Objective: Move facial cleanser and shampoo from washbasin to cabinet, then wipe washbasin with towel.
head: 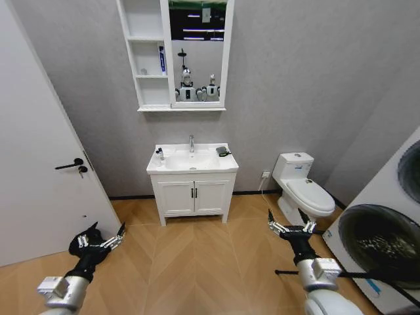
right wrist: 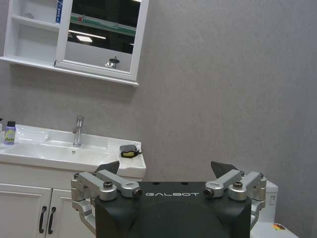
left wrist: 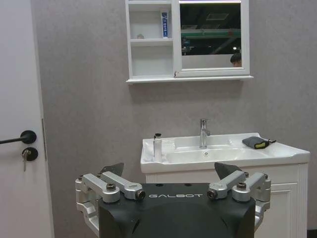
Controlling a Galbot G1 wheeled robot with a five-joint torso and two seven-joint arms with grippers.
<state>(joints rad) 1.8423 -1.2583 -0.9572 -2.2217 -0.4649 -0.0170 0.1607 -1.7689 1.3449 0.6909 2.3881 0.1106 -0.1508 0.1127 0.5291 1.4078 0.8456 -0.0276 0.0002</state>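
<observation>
Towel [head: 224,151] lies on washbasin [head: 192,161], far beyond both open pincers.

And there it is, "GALBOT" in pale capitals across the black body of the left gripper [left wrist: 173,174], low in the centre of the left wrist view. Same word, "GALBOT", on the black body of the right gripper [right wrist: 167,172], bottom centre of the right wrist view. Up at the top of the left wrist view, a blue-and-white tube [left wrist: 164,24] on the cabinet [left wrist: 150,42] shelf carries print, too small to read. The small bottle [right wrist: 9,133] at the left edge of the right wrist view has a label, also unreadable.
</observation>
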